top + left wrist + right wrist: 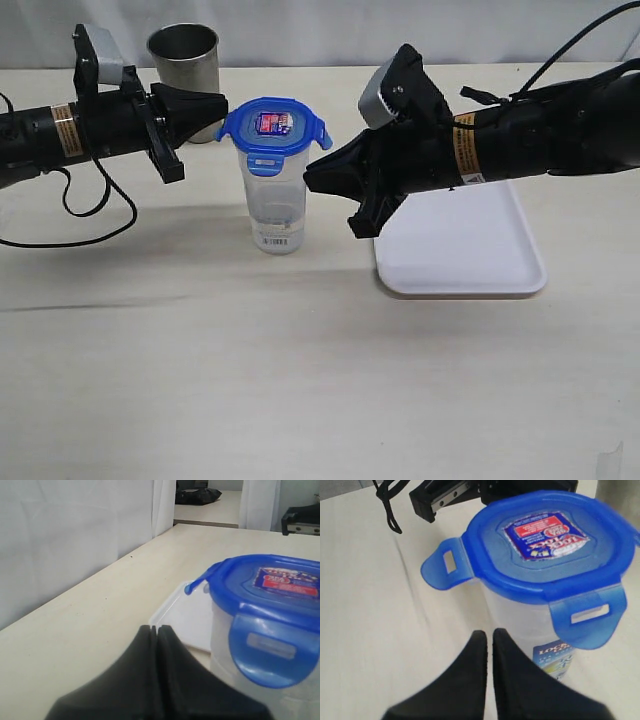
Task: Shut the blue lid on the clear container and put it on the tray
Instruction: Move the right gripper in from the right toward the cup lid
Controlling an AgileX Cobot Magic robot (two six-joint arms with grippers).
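A clear container (275, 205) stands upright near the middle of a pale surface (300, 380), with the blue lid (272, 125) sitting on its mouth. Two side flaps of the lid stick outward and the near flap hangs down over the wall; the far flap is hidden. The sticker on the lid is too blurred to read in the exterior view. The left wrist view cuts off the container's base. A white tray (470, 250) lies flat to the right of the container and apart from it, its far left part hidden behind the right arm. A metal cup (185, 55) stands behind the left arm, which covers its lower part. The left jaws are pressed together and hold nothing; they point at the lid from the left, with their tips just beside its left flap. The right jaws are also closed and empty, showing only a thin slit. Their tips sit just beside the container's right wall, below the lid's rim. Whether either tip touches cannot be told.
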